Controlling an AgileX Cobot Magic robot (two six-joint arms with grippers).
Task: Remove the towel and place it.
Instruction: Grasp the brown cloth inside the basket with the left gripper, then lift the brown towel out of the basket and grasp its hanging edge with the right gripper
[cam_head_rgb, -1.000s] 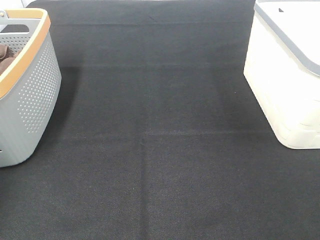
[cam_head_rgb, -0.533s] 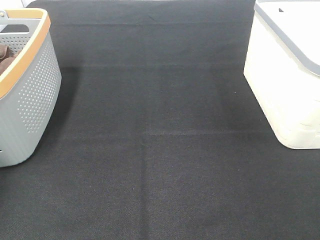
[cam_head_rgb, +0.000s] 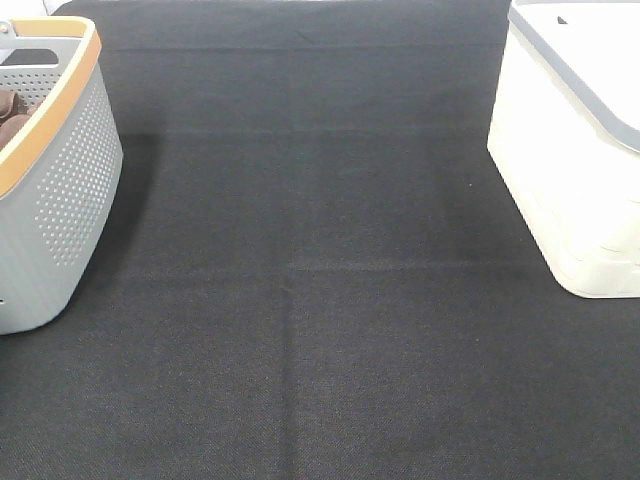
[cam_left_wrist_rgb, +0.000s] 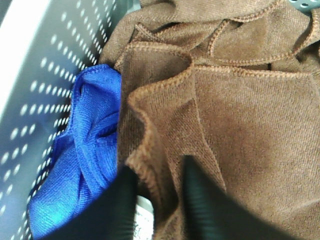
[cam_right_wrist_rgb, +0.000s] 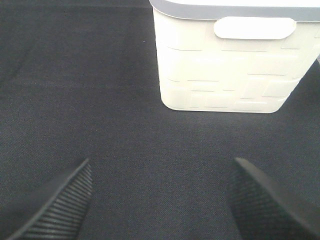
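Together, towel (cam_left_wrist_rgb: 240, 110) and blue cloth (cam_left_wrist_rgb: 85, 150) lie in the grey basket (cam_left_wrist_rgb: 45, 65).

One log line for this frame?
left gripper: closing on towel fold, inside basket | right gripper: open, above mat | towel: in basket beside blue cloth

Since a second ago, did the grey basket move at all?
No. The grey basket keeps the same spot on the black table cover, its rim at the same place against the picture's left edge.
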